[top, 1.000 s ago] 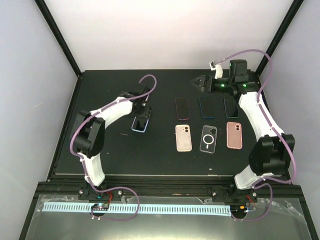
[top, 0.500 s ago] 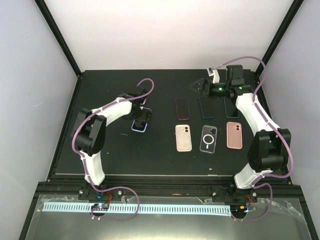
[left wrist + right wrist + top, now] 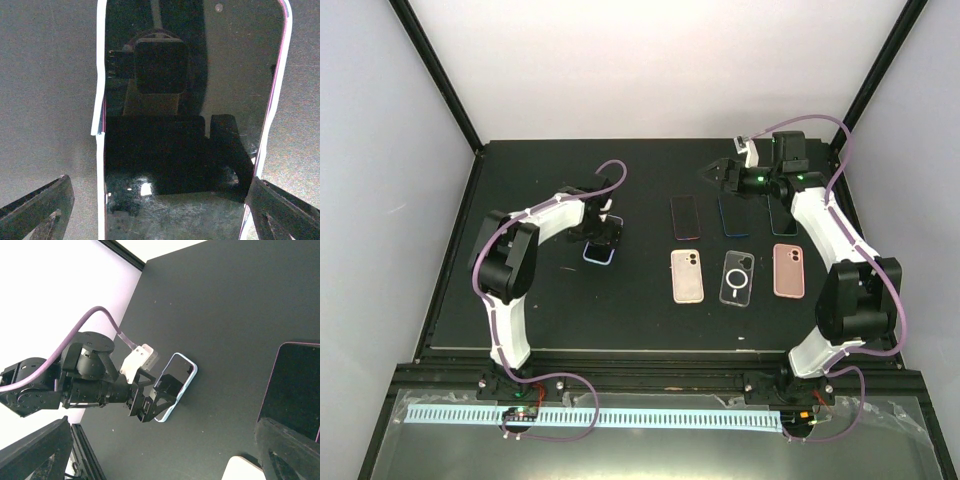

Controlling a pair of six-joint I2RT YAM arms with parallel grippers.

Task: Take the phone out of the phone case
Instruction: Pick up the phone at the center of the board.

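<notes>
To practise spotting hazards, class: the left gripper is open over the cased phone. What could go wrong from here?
The open left gripper straddles the glossy black phone in its pale blue-rimmed case; closing on the sides may clamp phone and case together instead of parting them. Nothing pins the case to the black table, so a pull could drag it. The open right gripper hovers by three bare dark phones and might knock one if lowered.

Black table (image 3: 540,300) with one cased phone (image 3: 601,251) at left, three phones (image 3: 734,214) in a row, three cases (image 3: 736,278) nearer.
</notes>
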